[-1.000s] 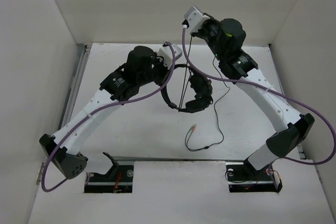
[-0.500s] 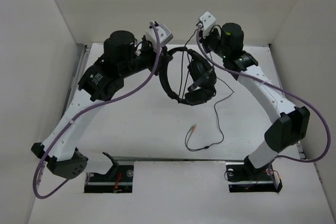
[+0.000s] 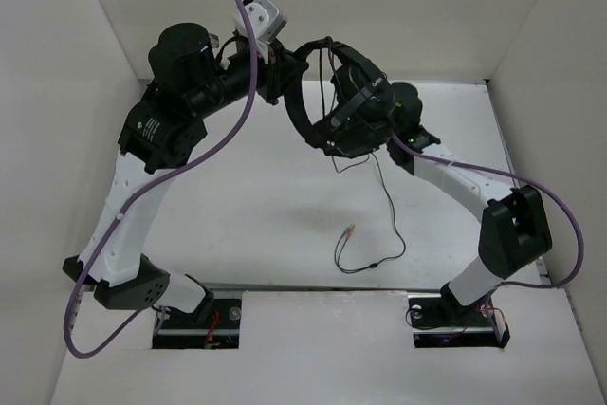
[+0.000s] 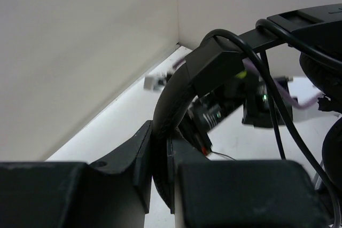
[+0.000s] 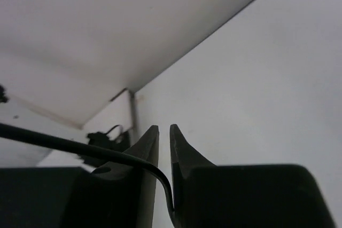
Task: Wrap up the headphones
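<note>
The black headphones [image 3: 327,92] hang in the air above the back of the table. My left gripper [image 3: 285,70] is shut on the thin headband [image 4: 173,100], which runs up between its jaws [image 4: 160,156]. The ear cups [image 3: 358,125] hang to the right of it. My right gripper [image 5: 164,129] is opening around the thin black cable [image 5: 80,147], loose low between its jaws; in the top view it is mostly hidden behind the ear cups. The cable [image 3: 389,201] drops to the table and ends in pink/orange plugs [image 3: 351,231].
White walls close off the back and both sides of the table [image 3: 237,215]. Thick purple arm cables [image 3: 213,154] loop along both arms. A loose end of cable [image 3: 375,265] lies near the front edge, by the arm bases.
The left arm has risen and carried the headphones up. The right gripper moved in behind the ear cups. The cable hangs straighter.
</note>
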Robot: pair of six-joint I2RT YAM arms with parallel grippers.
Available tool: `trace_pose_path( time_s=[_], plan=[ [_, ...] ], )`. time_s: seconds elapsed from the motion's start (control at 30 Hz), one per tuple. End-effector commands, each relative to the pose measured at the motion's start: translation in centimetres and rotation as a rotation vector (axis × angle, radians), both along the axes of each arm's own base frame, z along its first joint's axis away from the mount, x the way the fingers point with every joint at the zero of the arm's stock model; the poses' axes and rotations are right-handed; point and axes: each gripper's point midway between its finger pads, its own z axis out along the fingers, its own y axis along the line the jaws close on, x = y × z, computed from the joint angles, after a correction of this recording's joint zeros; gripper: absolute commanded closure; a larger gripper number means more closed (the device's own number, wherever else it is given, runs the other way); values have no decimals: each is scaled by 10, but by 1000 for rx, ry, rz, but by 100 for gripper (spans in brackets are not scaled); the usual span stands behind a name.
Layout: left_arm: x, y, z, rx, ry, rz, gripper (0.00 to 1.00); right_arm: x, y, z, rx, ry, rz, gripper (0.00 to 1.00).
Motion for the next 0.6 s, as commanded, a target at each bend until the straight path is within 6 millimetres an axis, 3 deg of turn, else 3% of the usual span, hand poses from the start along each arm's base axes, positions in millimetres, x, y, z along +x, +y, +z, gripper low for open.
trace_pose_path(
  time_s=[0.0, 0.17, 0.3, 0.57],
  plan=[
    [-3, 11, 57, -127, -114, 21, 100, -58, 17, 32, 163, 35, 203, 76],
    [26, 42, 83, -162, -202, 181, 100, -103, 30, 2, 158, 119, 309, 65],
    [51, 68, 94, -142, -281, 299, 100, -140, 29, -1, 160, 135, 394, 60],
    [97, 119, 109, -134, -362, 496, 100, -177, 20, 1, 138, 122, 505, 59]
  ],
)
